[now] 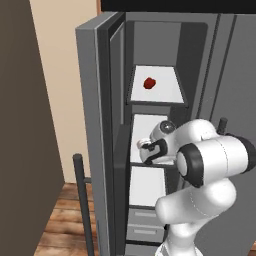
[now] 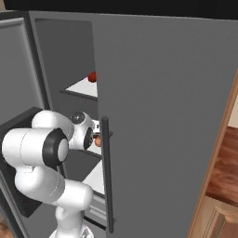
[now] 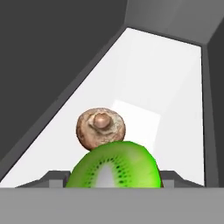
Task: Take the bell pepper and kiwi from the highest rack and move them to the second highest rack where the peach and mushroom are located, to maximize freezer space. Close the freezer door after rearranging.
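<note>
Gripper [image 3: 114, 186]: sitting inside the second-highest rack of the freezer [image 1: 200, 60], jaws closing on the kiwi (fingers mostly hidden behind the fruit in hand view, so contact itself is hard to see).
Kiwi [image 3: 114, 168]: showing its cut face w/ lime-green flesh and a pale centre, low in hand view, right at the gripper.
Mushroom [image 3: 101, 128]: resting on the white shelf [image 3: 166, 87] just beyond the kiwi, stem side facing the cam; looks touching or nearly so, can't tell which.
Bell pepper [image 1: 149, 83]: lying on the top rack [image 1: 167, 92], towards its left half, dark red, well apart from the arm.
Peach [image 2: 98, 141]: only a sliver of orange peeking out in right base view, betw. the wrist and the wide door's bar handle [image 2: 107, 176].
Freezer door [image 1: 97, 140]: standing open at left of the compartment.
Arm [image 1: 210, 165]: reaching fwd into the compartment at second-rack level.
</note>
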Robot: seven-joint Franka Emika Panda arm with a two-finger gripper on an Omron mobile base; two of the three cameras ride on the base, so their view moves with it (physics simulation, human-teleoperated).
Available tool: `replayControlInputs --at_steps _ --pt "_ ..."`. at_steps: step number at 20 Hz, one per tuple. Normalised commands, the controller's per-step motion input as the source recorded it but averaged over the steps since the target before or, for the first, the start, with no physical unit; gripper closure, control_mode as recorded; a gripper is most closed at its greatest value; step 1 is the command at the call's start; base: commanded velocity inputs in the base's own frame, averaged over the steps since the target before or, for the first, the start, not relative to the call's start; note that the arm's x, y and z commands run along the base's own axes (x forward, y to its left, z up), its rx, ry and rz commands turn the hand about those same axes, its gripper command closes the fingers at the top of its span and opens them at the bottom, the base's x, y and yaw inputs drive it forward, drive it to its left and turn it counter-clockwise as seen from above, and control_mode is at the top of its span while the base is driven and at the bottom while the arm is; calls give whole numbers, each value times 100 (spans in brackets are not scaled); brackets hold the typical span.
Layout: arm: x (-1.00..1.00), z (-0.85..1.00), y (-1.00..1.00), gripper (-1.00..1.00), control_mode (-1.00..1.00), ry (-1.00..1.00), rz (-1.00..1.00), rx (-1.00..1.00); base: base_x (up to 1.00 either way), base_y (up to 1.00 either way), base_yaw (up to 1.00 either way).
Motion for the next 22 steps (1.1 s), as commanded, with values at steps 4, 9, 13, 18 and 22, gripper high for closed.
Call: replayControlInputs --at_steps 4,9,13,18,22 --pt "46 -27 0 100 -100 2 0 0 0 0 0" --pt "40 -36 0 100 -100 0 0 0 0 0 0" --pt "37 -48 0 100 -100 4 0 0 0 0 0" --pt "29 -49 0 -100 -100 4 0 -3 0 0 0" --pt "7 -49 0 -100 -100 1 0 -4 0 0 0"
